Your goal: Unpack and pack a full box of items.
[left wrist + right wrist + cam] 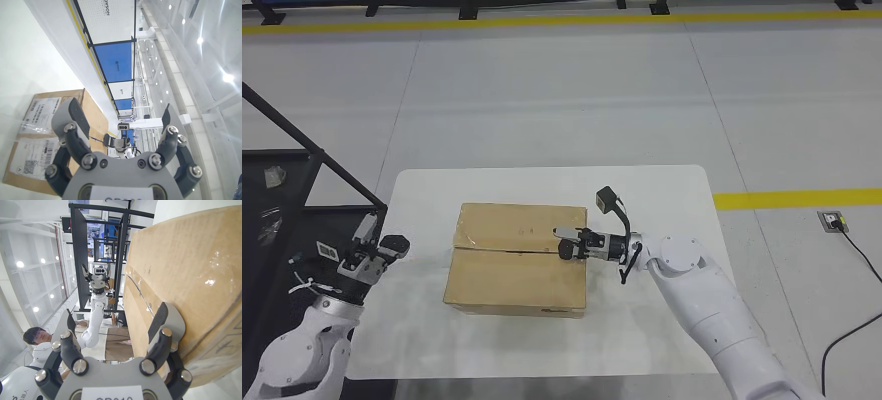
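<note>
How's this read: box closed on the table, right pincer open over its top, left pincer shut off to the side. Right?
No: the left wrist view shows the left pincer open, not shut. The box is closed, the right pincer open over its top.

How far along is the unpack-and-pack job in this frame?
Done: nothing that shows; the box sits closed on the table, flaps flat. In hand: the right gripper, open, is at the near end of the top seam; the left gripper is open, apart from the box. Left: opening, unpacking, repacking.
</note>
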Robot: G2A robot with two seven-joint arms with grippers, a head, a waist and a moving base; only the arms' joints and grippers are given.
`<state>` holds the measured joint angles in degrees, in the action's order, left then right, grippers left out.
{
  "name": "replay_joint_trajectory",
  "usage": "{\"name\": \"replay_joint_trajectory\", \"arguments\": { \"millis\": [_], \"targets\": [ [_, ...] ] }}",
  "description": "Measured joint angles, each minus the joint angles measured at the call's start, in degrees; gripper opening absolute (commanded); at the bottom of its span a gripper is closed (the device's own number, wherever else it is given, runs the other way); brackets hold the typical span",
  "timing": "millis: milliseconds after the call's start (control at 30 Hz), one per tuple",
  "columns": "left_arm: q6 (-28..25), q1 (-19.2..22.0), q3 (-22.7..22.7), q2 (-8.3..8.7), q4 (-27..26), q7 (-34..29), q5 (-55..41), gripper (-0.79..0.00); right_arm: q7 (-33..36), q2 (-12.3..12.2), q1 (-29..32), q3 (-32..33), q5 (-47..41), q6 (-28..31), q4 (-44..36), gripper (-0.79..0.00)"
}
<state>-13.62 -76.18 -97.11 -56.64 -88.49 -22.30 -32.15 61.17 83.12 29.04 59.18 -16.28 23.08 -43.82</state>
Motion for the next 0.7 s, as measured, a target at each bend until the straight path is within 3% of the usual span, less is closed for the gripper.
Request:
{"name": "replay_joint_trajectory", "arguments": {
  "millis": [400, 567, 700],
  "targets": [
    [-4.3, -5.6, 8.2, -1.94, 4.6, 0.0, 0.0, 0.000, 0.0, 0.0, 0.0, 0.0, 0.0, 0.0, 0.0, 0.000],
    [-3.0, -3.9, 10.8, -2.63, 6.6, 3.4, 2.6, 0.000, 0.0, 0.0, 0.0, 0.0, 0.0, 0.0, 0.0, 0.000],
    [-1.2, -0.1, 13.0, -3.62, 9.5, 7.8, 0.4, 0.000, 0.0, 0.0, 0.0, 0.0, 0.0, 0.0, 0.0, 0.000]
  ]
}}
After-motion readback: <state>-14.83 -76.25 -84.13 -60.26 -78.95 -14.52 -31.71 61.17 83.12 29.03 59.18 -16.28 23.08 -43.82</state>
